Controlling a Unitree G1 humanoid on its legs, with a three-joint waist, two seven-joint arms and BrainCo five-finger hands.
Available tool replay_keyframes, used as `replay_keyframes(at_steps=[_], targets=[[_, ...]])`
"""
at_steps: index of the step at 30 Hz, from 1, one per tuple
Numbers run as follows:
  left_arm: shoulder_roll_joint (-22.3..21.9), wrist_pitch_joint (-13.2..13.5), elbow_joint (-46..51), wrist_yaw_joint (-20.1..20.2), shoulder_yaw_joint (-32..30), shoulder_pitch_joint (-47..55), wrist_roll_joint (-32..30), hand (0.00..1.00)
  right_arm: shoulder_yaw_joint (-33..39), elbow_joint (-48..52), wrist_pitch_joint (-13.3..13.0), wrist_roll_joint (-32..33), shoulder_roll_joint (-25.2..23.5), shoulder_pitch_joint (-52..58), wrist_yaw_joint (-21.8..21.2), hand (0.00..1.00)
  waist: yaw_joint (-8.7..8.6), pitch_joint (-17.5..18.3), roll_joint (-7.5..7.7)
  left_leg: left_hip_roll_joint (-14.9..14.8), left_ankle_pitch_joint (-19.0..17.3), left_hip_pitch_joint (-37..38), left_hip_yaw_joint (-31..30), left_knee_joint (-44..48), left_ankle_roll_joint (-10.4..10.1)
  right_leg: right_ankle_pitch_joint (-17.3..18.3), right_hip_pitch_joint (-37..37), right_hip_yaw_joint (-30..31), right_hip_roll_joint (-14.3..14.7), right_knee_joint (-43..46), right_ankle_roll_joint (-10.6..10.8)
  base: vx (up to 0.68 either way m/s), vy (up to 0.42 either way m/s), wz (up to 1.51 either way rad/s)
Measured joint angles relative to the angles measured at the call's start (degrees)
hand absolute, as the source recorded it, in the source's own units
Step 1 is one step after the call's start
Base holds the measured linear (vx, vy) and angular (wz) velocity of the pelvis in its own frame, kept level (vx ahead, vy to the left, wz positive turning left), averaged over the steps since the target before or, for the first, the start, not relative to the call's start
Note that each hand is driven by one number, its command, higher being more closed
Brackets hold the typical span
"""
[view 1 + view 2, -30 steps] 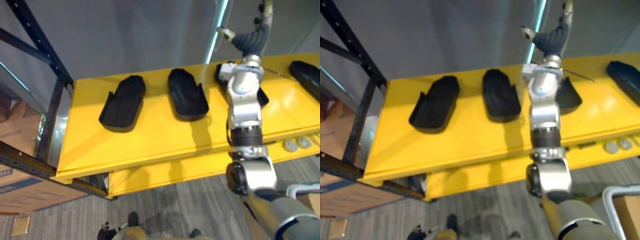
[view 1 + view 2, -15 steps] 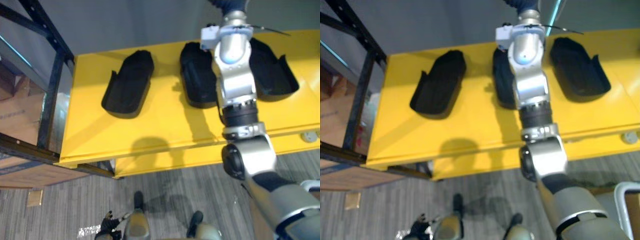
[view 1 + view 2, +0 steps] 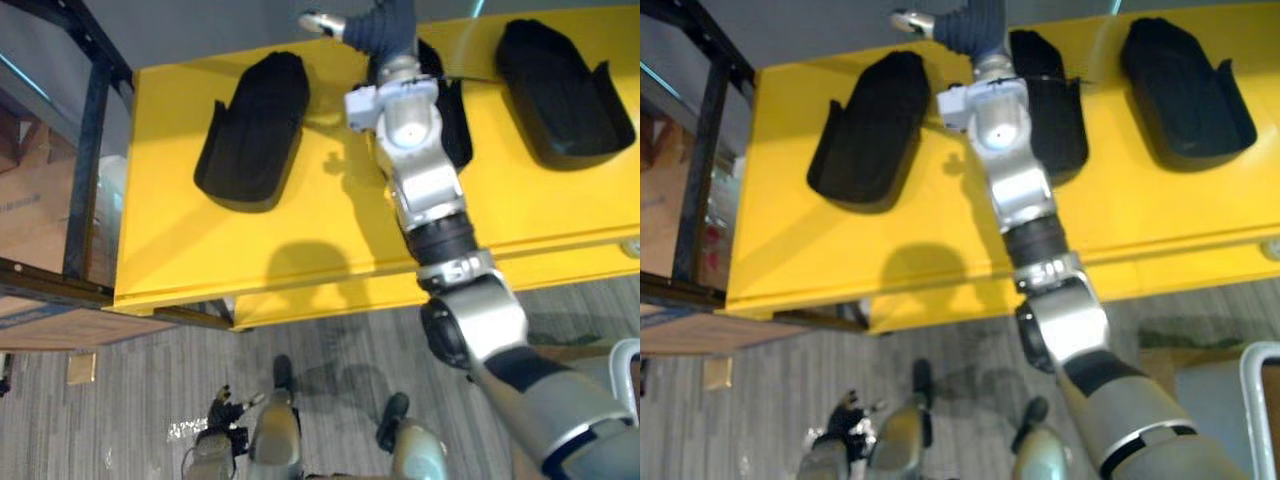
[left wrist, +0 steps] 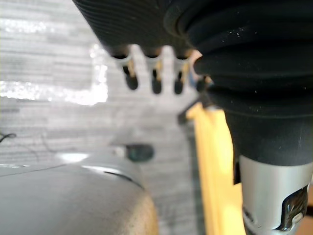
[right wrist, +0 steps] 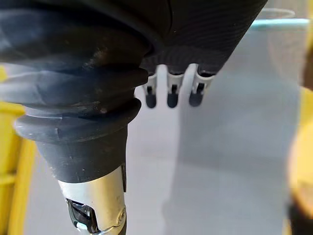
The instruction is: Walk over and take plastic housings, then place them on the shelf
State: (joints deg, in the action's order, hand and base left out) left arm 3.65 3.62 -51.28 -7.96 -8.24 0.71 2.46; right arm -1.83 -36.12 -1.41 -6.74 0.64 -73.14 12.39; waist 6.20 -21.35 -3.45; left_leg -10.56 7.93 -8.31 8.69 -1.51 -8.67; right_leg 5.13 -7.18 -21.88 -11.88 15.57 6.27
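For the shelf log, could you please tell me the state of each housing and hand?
Left plastic housing: lying flat on the yellow shelf, untouched.
Middle plastic housing: lying on the shelf, partly behind the right arm.
Right plastic housing: lying flat on the shelf, untouched.
Right hand: open, empty, above the shelf's far side.
Left hand: open, empty, low over the floor.

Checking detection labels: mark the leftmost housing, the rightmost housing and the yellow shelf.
leftmost housing [image 3: 252, 130], left eye view, middle of the shell.
rightmost housing [image 3: 560, 95], left eye view, middle of the shell.
yellow shelf [image 3: 190, 255], left eye view, bare top near the front left corner.
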Motion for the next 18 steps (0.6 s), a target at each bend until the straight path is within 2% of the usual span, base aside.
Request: replay_keyframes(at_steps=[18], targets=[[-0.01, -0.08, -0.62, 0.19, -0.1, -0.35, 1.64, 0.0, -2.3, -5.81, -0.01, 1.54, -3.75, 0.0, -2.53, 0.0, 0.0, 0.0, 0.0, -0.71, 0.14, 0.29, 0.15, -0.78, -0.21, -0.1, 0.45, -0.07, 0.95, -1.23, 0.04, 0.0, 0.0, 0.0]])
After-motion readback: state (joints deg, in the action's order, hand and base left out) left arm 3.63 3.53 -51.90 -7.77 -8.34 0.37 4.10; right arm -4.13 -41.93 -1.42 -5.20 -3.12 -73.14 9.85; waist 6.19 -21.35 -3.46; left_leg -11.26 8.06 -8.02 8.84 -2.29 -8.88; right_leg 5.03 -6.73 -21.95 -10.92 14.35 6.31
